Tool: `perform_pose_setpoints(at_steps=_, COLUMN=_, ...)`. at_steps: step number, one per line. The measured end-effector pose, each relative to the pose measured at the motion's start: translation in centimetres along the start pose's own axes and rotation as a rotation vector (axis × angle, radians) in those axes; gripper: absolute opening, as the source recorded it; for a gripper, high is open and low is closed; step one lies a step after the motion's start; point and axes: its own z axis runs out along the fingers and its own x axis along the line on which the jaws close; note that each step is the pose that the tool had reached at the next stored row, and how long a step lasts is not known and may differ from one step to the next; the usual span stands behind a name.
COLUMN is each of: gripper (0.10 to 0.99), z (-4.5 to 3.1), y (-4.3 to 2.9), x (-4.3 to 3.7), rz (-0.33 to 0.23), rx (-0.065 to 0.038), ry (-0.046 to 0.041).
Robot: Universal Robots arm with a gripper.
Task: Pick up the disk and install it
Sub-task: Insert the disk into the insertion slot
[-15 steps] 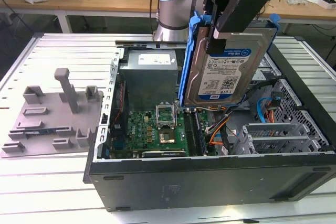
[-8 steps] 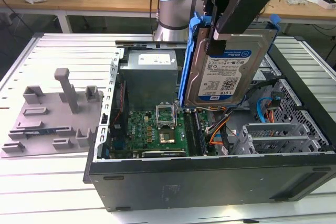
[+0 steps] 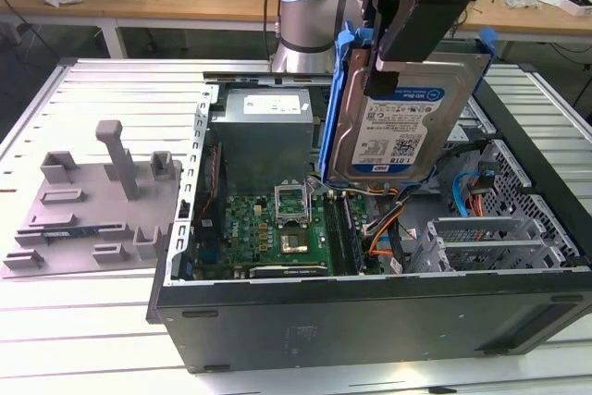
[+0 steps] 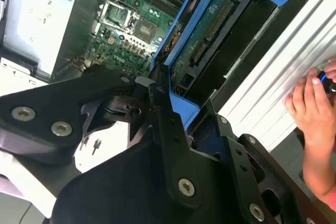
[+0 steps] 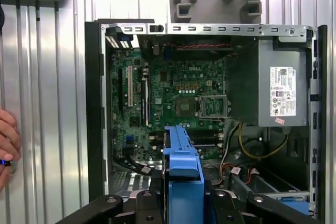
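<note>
The disk hangs on edge in the air above the open computer case, over the green motherboard. The gripper is clamped on its upper part. A person's hand lies at the slatted table beside the case.

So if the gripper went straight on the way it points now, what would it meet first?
Probably the cables beside the motherboard inside the open case. The disk held in the gripper would touch them first, though depth is unclear.
</note>
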Motion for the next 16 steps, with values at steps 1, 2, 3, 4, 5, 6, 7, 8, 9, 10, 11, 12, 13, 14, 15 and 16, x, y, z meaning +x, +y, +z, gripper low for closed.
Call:
perform_pose_setpoints(at_steps=1, gripper=0.369, z=0.07, y=-0.01, x=0.06, rz=0.005, rx=0.000, ry=-0.0015)
perform_pose_setpoints(at_steps=2, gripper=0.369, z=0.13, y=-0.02, x=0.18, rz=0.011, rx=0.000, ry=-0.0015)
perform_pose_setpoints(at_steps=3, gripper=0.369, z=0.18, y=-0.02, x=0.28, rz=0.016, rx=0.001, ry=-0.0015)
perform_pose_setpoints(at_steps=4, gripper=0.369, z=0.20, y=-0.04, x=0.32, rz=0.018, rx=0.001, ry=-0.0016)
perform_pose_setpoints(at_steps=5, gripper=0.369, z=0.20, y=-0.04, x=0.32, rz=0.018, rx=0.001, ry=-0.0015)
perform_pose_setpoints(at_steps=6, gripper=0.369, z=0.20, y=-0.03, x=0.32, rz=0.018, rx=0.001, ry=-0.0015)
perform_pose_setpoints(at_steps=7, gripper=0.369, z=0.20, y=-0.03, x=0.32, rz=0.018, rx=0.000, ry=-0.0014)
perform_pose_setpoints(at_steps=8, gripper=0.369, z=0.20, y=-0.04, x=0.32, rz=0.018, rx=0.000, ry=-0.0014)
perform_pose_setpoints(at_steps=9, gripper=0.369, z=0.20, y=-0.04, x=0.32, rz=0.018, rx=0.000, ry=-0.0014)
perform_pose_setpoints(at_steps=10, gripper=0.369, z=0.21, y=-0.04, x=0.33, rz=0.018, rx=0.000, ry=-0.0012)
perform_pose_setpoints(at_steps=11, gripper=0.369, z=0.23, y=-0.07, x=0.33, rz=0.018, rx=0.000, ry=-0.0011)
perform_pose_setpoints(at_steps=12, gripper=0.369, z=0.25, y=-0.14, x=0.34, rz=0.018, rx=0.000, ry=-0.0005)
perform_pose_setpoints(at_steps=13, gripper=0.369, z=0.26, y=-0.22, x=0.37, rz=0.018, rx=0.000, ry=0.0004)
perform_pose_setpoints(at_steps=14, gripper=0.369, z=0.28, y=-0.30, x=0.42, rz=0.018, rx=0.000, ry=0.0008)
perform_pose_setpoints(at_steps=15, gripper=0.369, z=0.29, y=-0.42, x=0.51, rz=0.018, rx=0.000, ry=0.0010)
perform_pose_setpoints(at_steps=16, gripper=0.369, z=0.30, y=-0.53, x=0.62, rz=0.018, rx=0.000, ry=0.0012)
